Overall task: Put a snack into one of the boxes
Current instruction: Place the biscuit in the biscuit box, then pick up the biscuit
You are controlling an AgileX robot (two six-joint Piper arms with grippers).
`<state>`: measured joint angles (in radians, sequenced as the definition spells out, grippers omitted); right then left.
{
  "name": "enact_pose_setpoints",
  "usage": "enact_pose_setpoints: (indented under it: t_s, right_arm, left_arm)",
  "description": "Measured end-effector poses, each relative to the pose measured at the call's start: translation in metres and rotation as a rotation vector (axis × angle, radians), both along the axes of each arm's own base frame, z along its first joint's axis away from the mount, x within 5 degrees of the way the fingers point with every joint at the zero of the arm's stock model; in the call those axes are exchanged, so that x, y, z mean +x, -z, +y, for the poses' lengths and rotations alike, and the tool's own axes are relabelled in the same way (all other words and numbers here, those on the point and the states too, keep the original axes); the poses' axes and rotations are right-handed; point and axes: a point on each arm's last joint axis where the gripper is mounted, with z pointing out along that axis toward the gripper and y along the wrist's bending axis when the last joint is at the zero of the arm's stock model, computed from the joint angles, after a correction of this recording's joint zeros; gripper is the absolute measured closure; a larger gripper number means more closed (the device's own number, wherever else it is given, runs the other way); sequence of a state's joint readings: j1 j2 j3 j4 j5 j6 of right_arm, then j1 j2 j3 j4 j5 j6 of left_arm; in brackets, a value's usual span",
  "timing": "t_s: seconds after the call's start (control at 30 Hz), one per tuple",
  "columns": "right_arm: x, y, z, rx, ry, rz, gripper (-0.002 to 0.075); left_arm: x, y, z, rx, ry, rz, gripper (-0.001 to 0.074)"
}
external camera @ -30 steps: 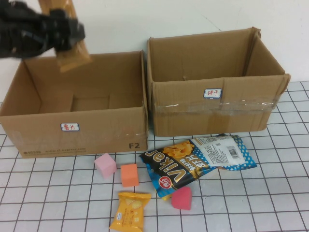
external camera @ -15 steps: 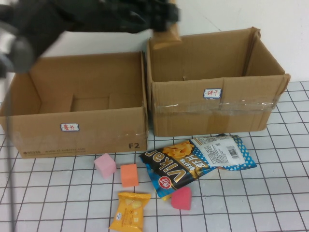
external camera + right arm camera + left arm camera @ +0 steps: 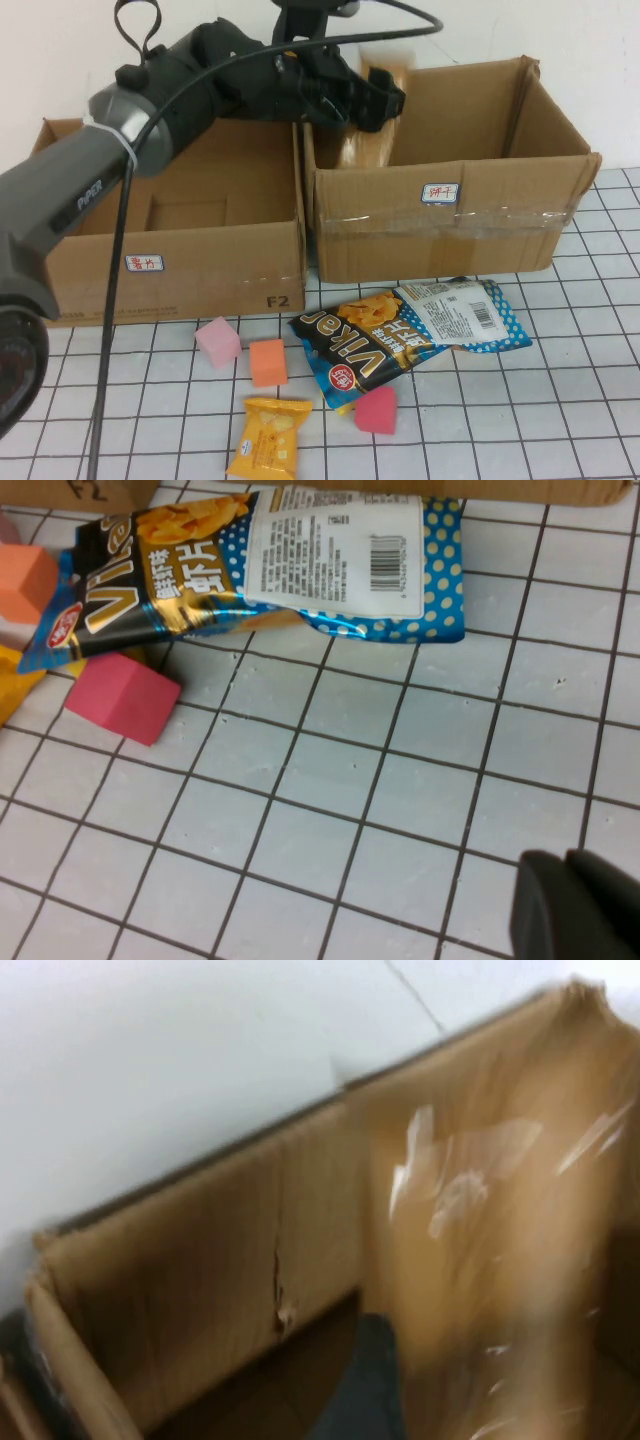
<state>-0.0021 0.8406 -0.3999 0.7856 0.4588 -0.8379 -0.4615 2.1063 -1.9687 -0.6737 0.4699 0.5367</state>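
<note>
Tan snack packet (image 3: 362, 140), glossy and blurred, standing roughly upright inside the right box's (image 3: 450, 215) left end, between the left claw's fingers. Both cardboard boxes sitting open-topped on the tabletop; left box (image 3: 170, 265) touching the right one.

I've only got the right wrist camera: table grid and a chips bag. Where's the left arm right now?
Observer: The left gripper is up over the left end of the right-hand box.
Operator: My right gripper is shut above the grid by the chips bag. Is the left one carrying a snack?
Observer: A tan packet shows between its fingers, reaching down into that box. I cannot tell whether the gripper is opening to release it.
Operator: Any other snack on the table?
Observer: A yellow packet lies nearest the robot, in front of the left-hand box.
</note>
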Motion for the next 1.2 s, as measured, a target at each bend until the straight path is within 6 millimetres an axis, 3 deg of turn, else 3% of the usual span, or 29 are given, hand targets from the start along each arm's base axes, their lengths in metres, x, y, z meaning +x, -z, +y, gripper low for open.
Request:
enact_pose_setpoints:
  t_s: [0.1,0.2,0.27,0.47,0.6,0.87,1.03,1.2]
  right_arm:
    - [0.000,0.000,0.000,0.000,0.000,0.000,0.0727]
    - [0.000,0.000,0.000,0.002,0.001,0.000,0.0727]
    - [0.000,0.000,0.000,0.007,0.003,0.000,0.0727]
    - [0.000,0.000,0.000,0.013,0.005,0.000,0.0727]
    - [0.000,0.000,0.000,0.013,0.005,0.000,0.0727]
    - [0.000,0.000,0.001,0.017,-0.001,0.007,0.0727]
    - [-0.001,0.000,0.001,-0.003,-0.026,-0.002,0.0727]
    - [-0.001,0.000,0.003,0.001,-0.048,-0.007,0.0727]
  left_arm:
    - [-0.004,-0.006,0.002,0.071,0.036,-0.024,0.0149]
    - [-0.011,-0.022,0.010,0.182,0.053,-0.085,0.0204]
    - [-0.018,-0.037,0.018,0.262,0.048,-0.117,0.0281]
    - [-0.053,-0.085,0.049,0.432,-0.001,-0.080,0.0644]
    - [-0.077,-0.096,0.067,0.541,-0.017,0.045,0.0717]
    - [-0.098,-0.075,0.080,0.622,-0.055,0.287,0.0734]
    - [-0.124,-0.038,0.083,0.634,-0.044,0.397,0.0735]
    - [-0.153,0.019,0.094,0.590,-0.072,0.495,0.0735]
